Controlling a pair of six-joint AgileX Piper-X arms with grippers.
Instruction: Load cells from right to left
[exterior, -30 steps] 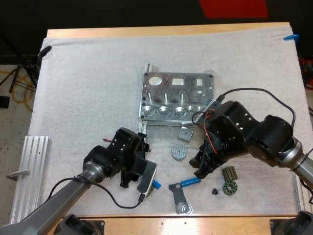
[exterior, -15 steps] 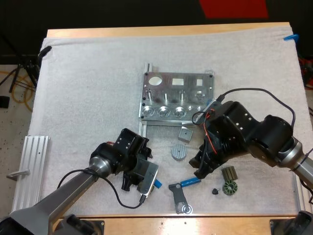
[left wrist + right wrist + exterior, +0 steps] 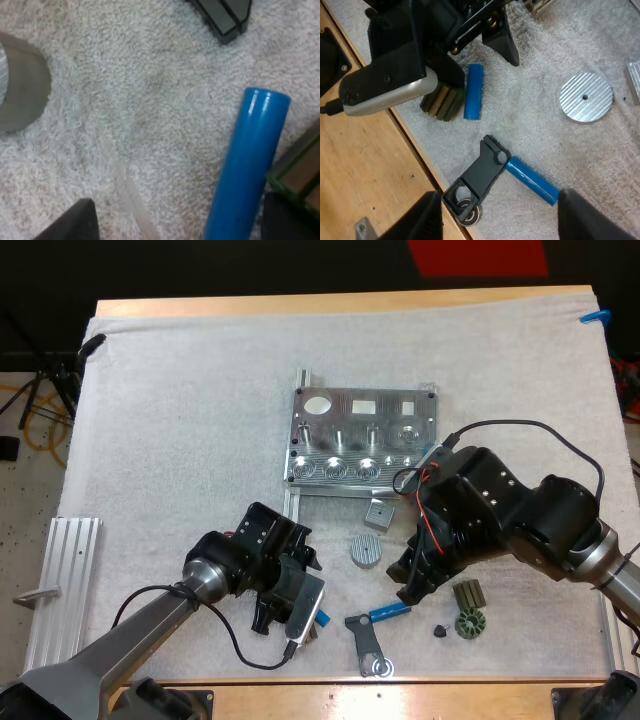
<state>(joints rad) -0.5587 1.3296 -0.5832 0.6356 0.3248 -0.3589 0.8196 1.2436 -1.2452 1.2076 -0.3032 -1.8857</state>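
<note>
**No cells loaded yet**

High view: the metal fixture's (image 3: 362, 443) sockets seem empty.
Left wrist view: the left gripper (image 3: 175, 215) is spread wide, with a blue cylinder (image 3: 247, 165) lying between its fingers.
Right wrist view: the right gripper (image 3: 499, 200) is spread over a second blue cylinder (image 3: 531, 180).

the cylinder (image 3: 474, 91) is bright blue, the mat (image 3: 180, 420) white, the disc (image 3: 585, 97) silver with fine parallel ridges.

Setting: robotics lab or workshop bench. Evidence: wooden table (image 3: 300, 305) with white mat (image 3: 180, 420), machined metal fixture (image 3: 362, 445), ribbed aluminium rail (image 3: 62, 585), ribbed metal disc (image 3: 366, 550).
</note>
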